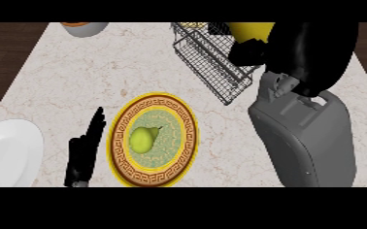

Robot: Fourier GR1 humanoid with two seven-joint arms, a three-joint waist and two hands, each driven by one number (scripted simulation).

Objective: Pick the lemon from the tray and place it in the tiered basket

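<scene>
- Right hand (247, 52), black, at about 1 o'clock of the view, over the wire tiered basket (215, 73); its fingers curl round a yellow lemon (251, 29), whose upper part shows above the hand
- The lemon is thus off the tray and held at the basket's far right end; whether it already touches the wire cannot be told
- Step in hand, as judged: carrying the lemon over the basket, before the release. To do it well, bring the fruit low inside the wire walls before the fingers uncurl, so that it settles in a tier rather than rolling over the rim; then lift the hand straight up, away from the mesh
- Grey right forearm (308, 140) fills the view from 3 to 5 o'clock and hides the worktop (86, 77) beneath it
- Left hand (84, 150), at 8 o'clock, fingers straight and pointing up, resting just beside the plate and holding nothing
- Patterned plate (153, 140) with a gold key border at 6 o'clock, carrying a green-yellow pear-like fruit (143, 139); well apart from the basket, no obstacle
- White dish (18, 150) at 9 o'clock, cut by the view's edge; a grey bowl (84, 28) at 11 o'clock
- Chief obstruction: the basket's own raised wire edges close to the fingers
</scene>
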